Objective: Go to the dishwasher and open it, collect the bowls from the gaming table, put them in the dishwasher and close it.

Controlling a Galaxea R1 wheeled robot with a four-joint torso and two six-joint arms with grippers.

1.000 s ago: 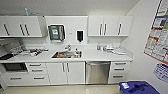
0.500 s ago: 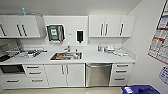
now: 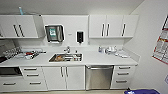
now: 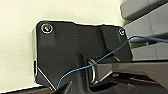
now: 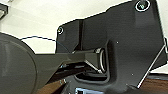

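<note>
The dishwasher [image 3: 99, 77] is a stainless steel front panel under the white counter, right of the sink cabinet doors, with a horizontal bar handle [image 3: 99, 67] across its top. Its door stands closed. It lies ahead of me and slightly right of centre in the head view. The bowls and the gaming table are out of view. Both wrist views take in my own dark plate and jointed bar against a pale wall, so the state of either gripper is not readable.
A white counter [image 3: 92, 59] holds a steel sink [image 3: 65, 57] with a tap. White drawers [image 3: 122, 76] flank the dishwasher on the right. A dish rack [image 3: 12, 52] sits at the left. A blue object [image 3: 142, 91] lies low at the right, by the poster wall.
The whole kitchen view has grown larger and shifted as the camera moved closer to the counter. The dishwasher still sits slightly right of the middle of the view.
</note>
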